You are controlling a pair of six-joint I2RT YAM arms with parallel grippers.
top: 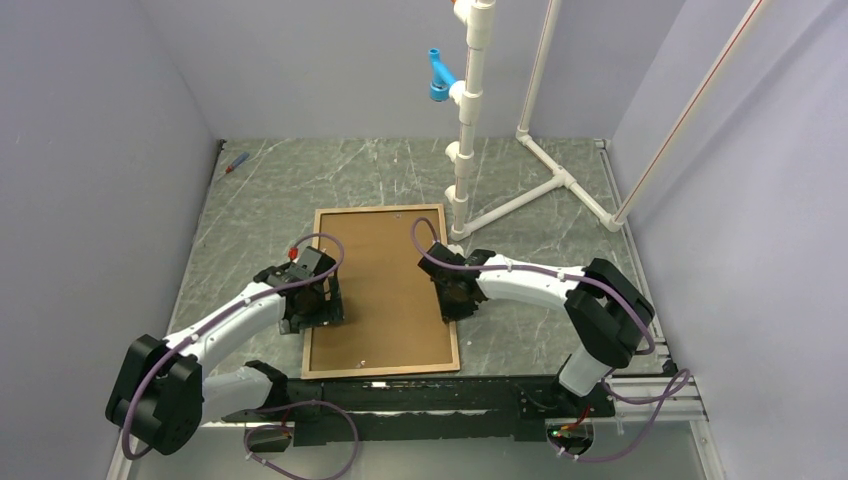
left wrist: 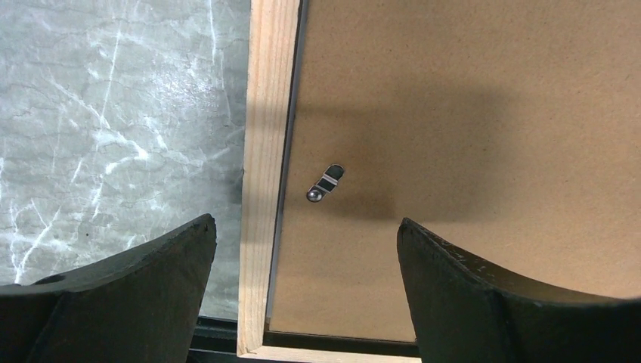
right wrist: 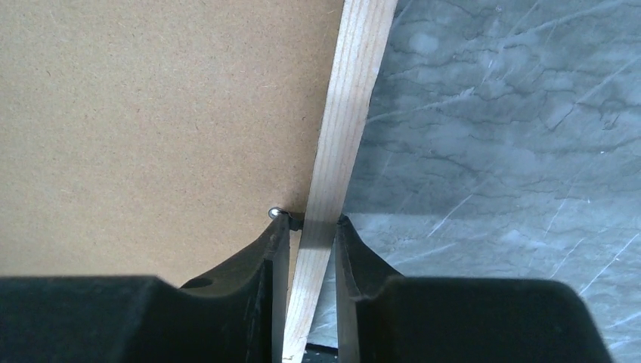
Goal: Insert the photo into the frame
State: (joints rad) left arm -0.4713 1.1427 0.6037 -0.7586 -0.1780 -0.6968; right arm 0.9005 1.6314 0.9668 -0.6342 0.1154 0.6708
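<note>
brown across the middle of the overhead view: looking down on the backing board [top: 385, 290] sitting inside the frame [top: 380, 209], its light wooden rails facing up. lying flat on the grey marbled table [top: 300, 180], long side running away from the arm bases, between the two arms. not showing the photo in any view; not possible to tell whether it is lying under the board.

reaching in from the left with the left gripper [top: 318, 305], hanging over the frame's left rail toward its near end. showing, at the left wrist, that gripper [left wrist: 306, 249] spread wide, one finger [left wrist: 136, 295] over the table and the other over the board, straddling the rail [left wrist: 261, 151] and a small metal turn clip [left wrist: 326, 184] sitting on the board just beside the rail. casting a shadow across the board; not possible to tell whether it is touching anything.

reaching in from the right with the right gripper [top: 455, 300], meeting the frame's right rail partway along. showing, at the right wrist, that gripper [right wrist: 311, 227] narrowed onto the thin wood, pinching it between the two fingers [right wrist: 249, 272], one on the board side and one on the table side. catching a small metal stud [right wrist: 277, 212] right at the tip of the board-side finger.

standing just beyond the frame's far right corner, a white pipe stand [top: 463, 150] carrying a blue fitting [top: 440, 78]; lying near the table's far left corner, a small red and blue tool [top: 236, 162].
</note>
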